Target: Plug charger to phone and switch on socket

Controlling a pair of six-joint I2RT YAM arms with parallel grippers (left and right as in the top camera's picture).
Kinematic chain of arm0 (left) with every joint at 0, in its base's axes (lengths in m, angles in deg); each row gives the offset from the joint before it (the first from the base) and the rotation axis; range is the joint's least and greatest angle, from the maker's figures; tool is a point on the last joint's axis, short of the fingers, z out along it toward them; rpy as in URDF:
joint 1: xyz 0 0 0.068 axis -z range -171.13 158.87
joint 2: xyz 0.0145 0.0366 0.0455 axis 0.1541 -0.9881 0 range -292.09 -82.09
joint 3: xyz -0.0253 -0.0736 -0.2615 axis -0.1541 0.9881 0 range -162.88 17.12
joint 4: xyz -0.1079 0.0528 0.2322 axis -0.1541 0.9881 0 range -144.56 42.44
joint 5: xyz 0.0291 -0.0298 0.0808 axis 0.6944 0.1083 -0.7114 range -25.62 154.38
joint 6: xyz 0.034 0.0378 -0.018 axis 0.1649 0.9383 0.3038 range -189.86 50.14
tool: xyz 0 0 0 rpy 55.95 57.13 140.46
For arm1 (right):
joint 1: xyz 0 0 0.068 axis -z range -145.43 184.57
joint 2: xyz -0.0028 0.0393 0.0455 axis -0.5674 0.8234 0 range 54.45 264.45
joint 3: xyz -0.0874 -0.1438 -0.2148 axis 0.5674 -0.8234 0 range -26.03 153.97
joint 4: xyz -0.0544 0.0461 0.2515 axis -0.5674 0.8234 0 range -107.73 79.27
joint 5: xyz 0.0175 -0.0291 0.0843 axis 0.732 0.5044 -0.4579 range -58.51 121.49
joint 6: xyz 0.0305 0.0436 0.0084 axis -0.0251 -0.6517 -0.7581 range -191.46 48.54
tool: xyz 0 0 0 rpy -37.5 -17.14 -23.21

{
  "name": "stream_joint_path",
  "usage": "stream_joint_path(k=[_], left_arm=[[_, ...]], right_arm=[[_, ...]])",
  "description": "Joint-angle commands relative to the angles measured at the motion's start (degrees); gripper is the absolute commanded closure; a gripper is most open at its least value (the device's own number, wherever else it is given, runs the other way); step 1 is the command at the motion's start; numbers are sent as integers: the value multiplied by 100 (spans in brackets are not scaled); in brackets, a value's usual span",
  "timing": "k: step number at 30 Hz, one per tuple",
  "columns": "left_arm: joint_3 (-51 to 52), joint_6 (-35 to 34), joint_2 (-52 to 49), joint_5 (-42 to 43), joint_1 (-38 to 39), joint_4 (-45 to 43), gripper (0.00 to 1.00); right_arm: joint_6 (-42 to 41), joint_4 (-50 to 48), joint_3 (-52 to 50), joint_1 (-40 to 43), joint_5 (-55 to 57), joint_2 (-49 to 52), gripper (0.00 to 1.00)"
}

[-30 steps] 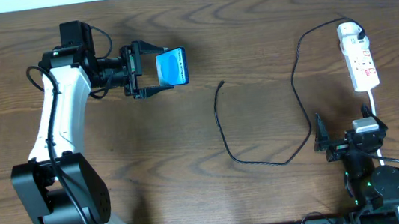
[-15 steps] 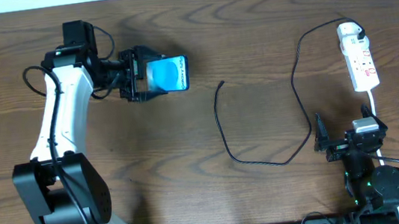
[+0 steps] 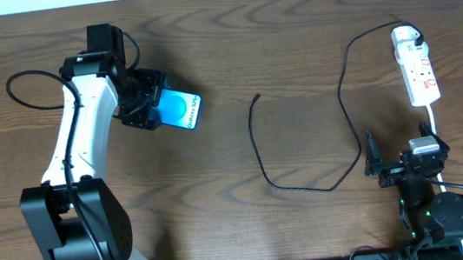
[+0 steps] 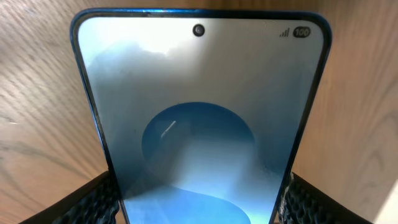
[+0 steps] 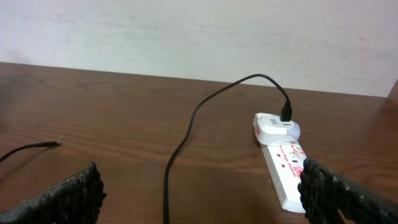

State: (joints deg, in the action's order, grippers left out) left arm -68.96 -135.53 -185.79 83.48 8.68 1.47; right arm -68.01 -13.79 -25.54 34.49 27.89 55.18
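The left gripper (image 3: 149, 111) is clamping the phone (image 3: 180, 111) by its long edges at the left rear of the table (image 3: 291, 36), the textured fingers (image 4: 93, 200) pressing on either side of the screen's lower part. Whether the phone is touching the wood cannot be told. The right gripper (image 3: 374, 164) is waiting near the front right corner with its jaws wide apart and nothing between them.

The charger (image 3: 256, 149) is trailing across the middle of the table, its plug tip (image 3: 258, 98) lying free and well apart from the phone. Its white plug head (image 3: 404, 37) is sitting in the far end of the socket (image 3: 418, 72), whose white cord (image 3: 433, 116) is running back toward the right arm.

The risks, as a judgement: the front camera hole is showing at the phone's near end, toward the palm, so the charging port is probably sticking out past the fingers — within the plug tip's reach unless the grip is changed. The glossy phone may also be slipping in an edge-only hold. The cable is thin and limp, so a pull on it could be dragging the light socket or loosening the plug head.

Legible writing is scarce — "100" beside signal bars at the screen's top right. The phone's text seen from overhead and the socket's red marks are too small to read.
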Motion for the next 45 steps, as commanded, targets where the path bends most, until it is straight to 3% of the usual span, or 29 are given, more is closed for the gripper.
stream_joint_path(k=[1,6,9,11,15,23,31,33,37,42,45], left_arm=[[-114,267,136,-225,28,114,29],[-114,291,136,-223,28,223,29],[-114,289,136,-221,28,249,28],[-114,286,136,-199,28,245,29],[-114,286,138,-199,28,245,29],[-114,282,136,-162,28,243,29],[-114,131,136,98,28,205,29],[-114,66,136,304,28,177,29],[-114,50,136,452,28,175,29],[-114,-107,138,527,28,177,29],[-114,-107,136,702,28,175,29]], right_arm=[[48,7,-17,-2,22,-28,1],[-125,-92,-17,-2,-122,-28,1],[-1521,-446,-17,-2,-905,33,1],[-1823,-660,-11,-2,-1366,210,1],[-1825,-730,297,0,-1692,691,1],[-1823,-688,2295,2,-2358,3134,1],[-2247,-323,4857,-317,-4695,6548,1],[-2553,-96,5532,-807,-4693,7591,1],[-3032,-151,5897,-1421,-4006,8583,1],[-3174,-549,5897,-2035,-3794,9243,1],[-4094,-837,5897,-2389,-3338,9606,1]])
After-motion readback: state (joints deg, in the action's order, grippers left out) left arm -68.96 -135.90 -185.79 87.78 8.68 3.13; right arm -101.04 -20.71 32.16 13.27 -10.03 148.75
